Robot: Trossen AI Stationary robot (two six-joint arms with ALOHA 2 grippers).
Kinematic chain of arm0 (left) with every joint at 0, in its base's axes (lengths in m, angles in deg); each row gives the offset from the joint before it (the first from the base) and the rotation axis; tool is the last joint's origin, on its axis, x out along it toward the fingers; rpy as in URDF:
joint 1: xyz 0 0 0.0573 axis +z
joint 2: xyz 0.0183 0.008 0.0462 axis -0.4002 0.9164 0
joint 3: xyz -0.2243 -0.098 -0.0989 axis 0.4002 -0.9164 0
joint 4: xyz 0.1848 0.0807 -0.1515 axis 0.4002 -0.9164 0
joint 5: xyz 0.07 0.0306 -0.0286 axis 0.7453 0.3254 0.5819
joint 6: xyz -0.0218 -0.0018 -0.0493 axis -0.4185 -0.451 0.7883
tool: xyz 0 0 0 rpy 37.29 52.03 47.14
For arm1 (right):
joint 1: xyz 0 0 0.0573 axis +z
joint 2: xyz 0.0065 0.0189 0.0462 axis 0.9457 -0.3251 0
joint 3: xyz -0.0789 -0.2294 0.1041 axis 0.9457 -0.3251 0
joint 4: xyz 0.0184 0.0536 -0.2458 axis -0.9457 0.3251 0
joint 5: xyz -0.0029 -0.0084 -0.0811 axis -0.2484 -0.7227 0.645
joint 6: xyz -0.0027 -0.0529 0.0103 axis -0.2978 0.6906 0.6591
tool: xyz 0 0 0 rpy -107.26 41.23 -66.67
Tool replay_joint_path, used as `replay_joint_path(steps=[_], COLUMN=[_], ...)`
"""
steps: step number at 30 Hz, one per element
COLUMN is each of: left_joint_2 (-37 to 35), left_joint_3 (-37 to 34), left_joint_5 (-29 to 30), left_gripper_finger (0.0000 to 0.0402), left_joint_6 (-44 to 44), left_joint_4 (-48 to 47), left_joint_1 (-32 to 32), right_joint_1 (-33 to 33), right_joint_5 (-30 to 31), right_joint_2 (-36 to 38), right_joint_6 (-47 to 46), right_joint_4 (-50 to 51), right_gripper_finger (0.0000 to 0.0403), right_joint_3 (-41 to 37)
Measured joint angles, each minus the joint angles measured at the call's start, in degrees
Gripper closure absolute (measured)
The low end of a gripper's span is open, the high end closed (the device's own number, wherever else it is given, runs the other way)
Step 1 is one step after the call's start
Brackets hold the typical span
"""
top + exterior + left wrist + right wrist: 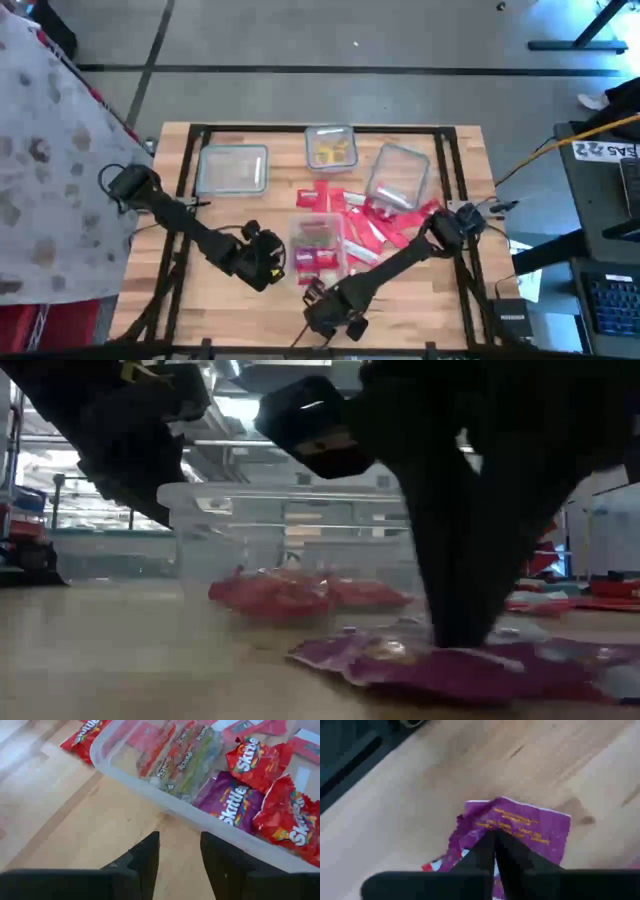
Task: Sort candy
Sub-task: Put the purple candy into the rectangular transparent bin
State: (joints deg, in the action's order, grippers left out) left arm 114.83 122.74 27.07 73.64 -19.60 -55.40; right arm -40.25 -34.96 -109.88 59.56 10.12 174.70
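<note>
Currently the right gripper [494, 851] sits low at the near edge of the surface [190, 290], fingers pressed together with their tips down on a purple packet [520, 827] that lies flat on the wood. The low view shows the tip planted on the crinkled purple wrapper [470, 665]; whether any film is actually caught between the fingers can't be told, looks more like pressing than pinching.

Left gripper [179, 855] waits just beside the near tub [318, 245], fingers part spread, nothing between them. That tub already holds red and purple packets plus long chew sticks [187, 755].

More candy: loose pile of red packets [385, 225] between the near tub and the tilted empty tub [398, 175]. Small tub [331, 147] at the back holds yellow pieces. Wide tub [233, 168] at back left looks empty.

Doing this step well, as a guess: 
- a flat packet is hard to grab from above, so spread the fingers, straddle a raised wrinkle or edge, then close
- check the lift before travelling, film slips
- carry it to the tub with the other purple ones, clear the rim, drop low
- keep away from the left arm parked close by
</note>
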Motion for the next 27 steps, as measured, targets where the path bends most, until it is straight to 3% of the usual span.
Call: replay_joint_path(steps=[18,24,27], left_joint_2=[0.0,0.0,0.0], left_joint_3=[0.0,0.0,0.0], left_joint_5=[0.0,0.0,0.0], left_gripper_finger=[0.0273,0.0273,0.0273], left_joint_6=[0.2,0.2,0.2], left_joint_4=[0.0,0.0,0.0], left_joint_1=[-0.1,-0.2,-0.5], right_joint_1=[1.2,2.0,2.3], right_joint_5=[-0.9,2.4,5.5], right_joint_2=[1.2,2.6,3.8], right_joint_6=[-13.4,-16.0,-21.8], right_joint_4=[22.9,30.9,32.5], right_gripper_finger=[0.0403,0.0403,0.0403], right_joint_3=[0.0,0.0,0.0])
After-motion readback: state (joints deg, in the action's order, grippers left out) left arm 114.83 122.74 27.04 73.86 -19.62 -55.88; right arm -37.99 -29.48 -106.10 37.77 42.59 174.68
